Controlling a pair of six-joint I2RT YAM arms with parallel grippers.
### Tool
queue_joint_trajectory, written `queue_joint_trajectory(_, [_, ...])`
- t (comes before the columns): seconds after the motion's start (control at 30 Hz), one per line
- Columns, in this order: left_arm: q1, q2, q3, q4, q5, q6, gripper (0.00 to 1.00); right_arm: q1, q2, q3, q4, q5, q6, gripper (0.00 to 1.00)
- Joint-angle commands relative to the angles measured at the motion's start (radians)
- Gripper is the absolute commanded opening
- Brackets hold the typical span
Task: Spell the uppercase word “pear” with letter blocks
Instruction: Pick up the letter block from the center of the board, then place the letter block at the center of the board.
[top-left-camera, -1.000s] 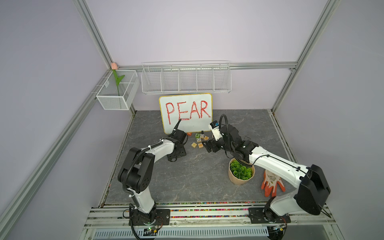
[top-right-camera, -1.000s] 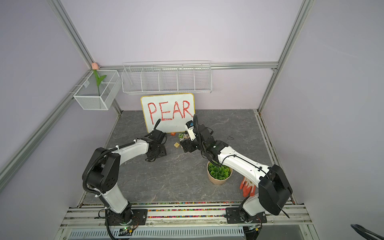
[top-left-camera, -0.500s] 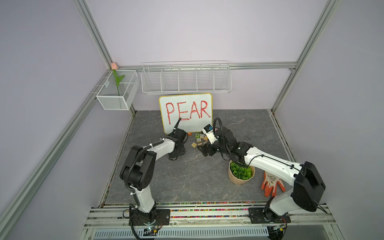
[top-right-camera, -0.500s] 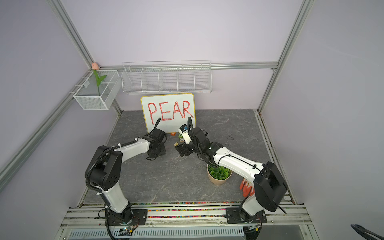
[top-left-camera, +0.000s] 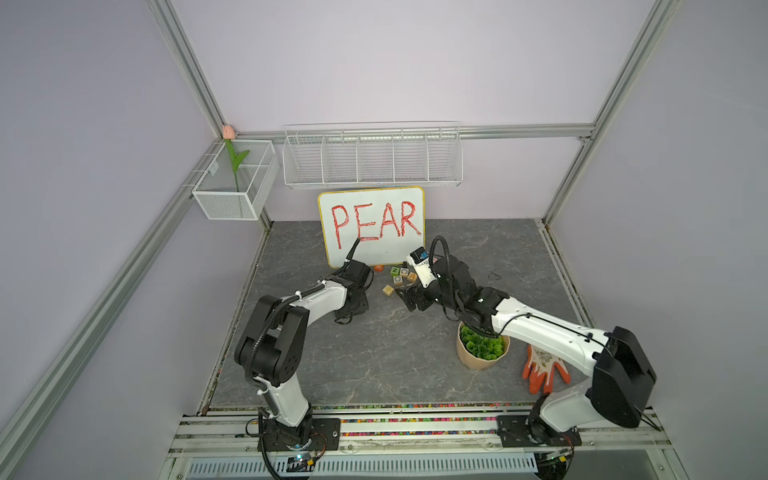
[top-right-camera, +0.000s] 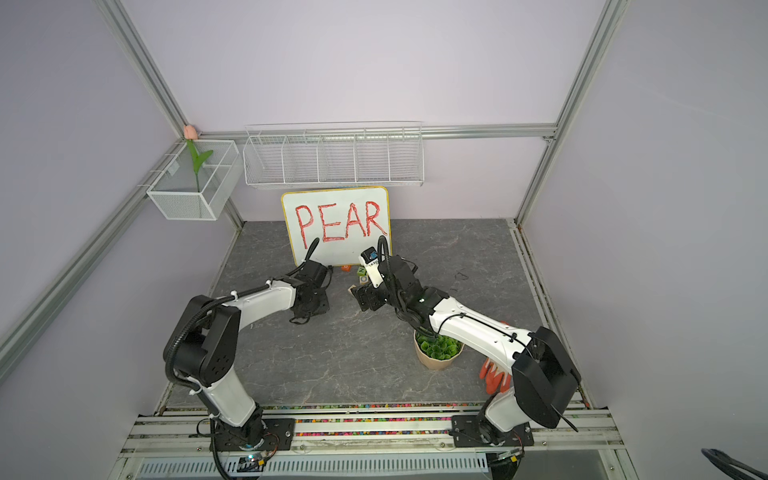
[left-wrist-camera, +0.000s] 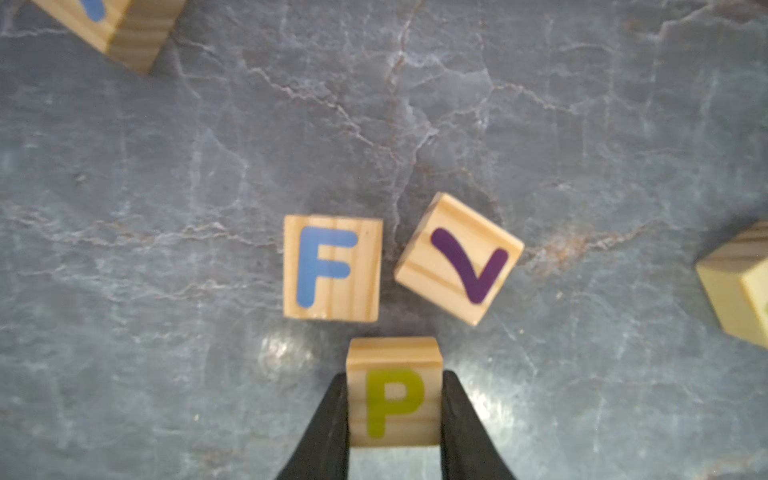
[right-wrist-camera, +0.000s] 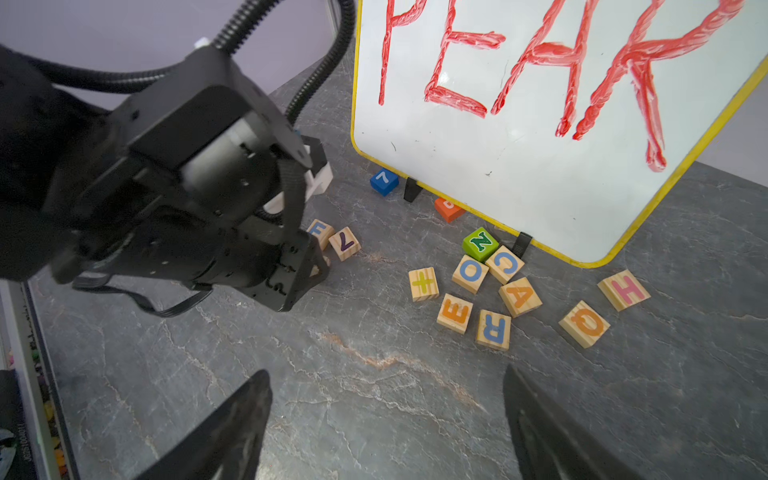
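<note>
In the left wrist view my left gripper (left-wrist-camera: 394, 388) is shut on the yellow P block (left-wrist-camera: 394, 399), one black finger on each side. The block sits level with its neighbours on the table. In the right wrist view the orange E (right-wrist-camera: 454, 313), blue R (right-wrist-camera: 493, 329) and orange A (right-wrist-camera: 520, 296) blocks lie close together below the whiteboard. My right gripper (right-wrist-camera: 385, 374) is open over bare table in front of them, holding nothing. In both top views the left wrist (top-left-camera: 353, 293) hides the P block, and the right gripper (top-left-camera: 409, 297) hovers beside the block cluster.
Blue F (left-wrist-camera: 332, 268) and purple V (left-wrist-camera: 459, 257) blocks lie just beyond the P. Other blocks O (right-wrist-camera: 470, 274), C (right-wrist-camera: 504, 264), green N (right-wrist-camera: 480, 244), Q (right-wrist-camera: 584, 323) and H (right-wrist-camera: 623, 289) surround the cluster. The PEAR whiteboard (top-left-camera: 371, 226) stands behind; a plant pot (top-left-camera: 482, 347) and an orange glove (top-left-camera: 544, 370) sit at the right.
My left gripper has closed from open onto the P block. The right gripper has shifted left and slightly forward, nearer the left arm.
</note>
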Motion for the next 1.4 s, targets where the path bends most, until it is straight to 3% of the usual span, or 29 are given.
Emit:
queue_joint_trajectory(0.0, [-0.001, -0.110, -0.056, -0.016, 0.026, 0.021, 0.28, 0.006, -0.045, -0.023, 0.038, 0.022, 0.002, 0.89])
queue_joint_trajectory(0.37, [-0.090, -0.266, -0.191, -0.074, 0.058, 0.090, 0.27, 0.015, -0.100, -0.072, 0.044, 0.039, 0.027, 0.89])
queue_joint_trajectory(1.1, [-0.131, -0.240, -0.277, 0.010, 0.096, -0.014, 0.29, 0.055, -0.086, -0.087, 0.026, 0.116, 0.038, 0.89])
queue_joint_trajectory(1.37, [-0.131, -0.233, -0.266, 0.004, 0.104, -0.002, 0.43, 0.054, -0.052, -0.051, 0.020, 0.131, 0.013, 0.89])
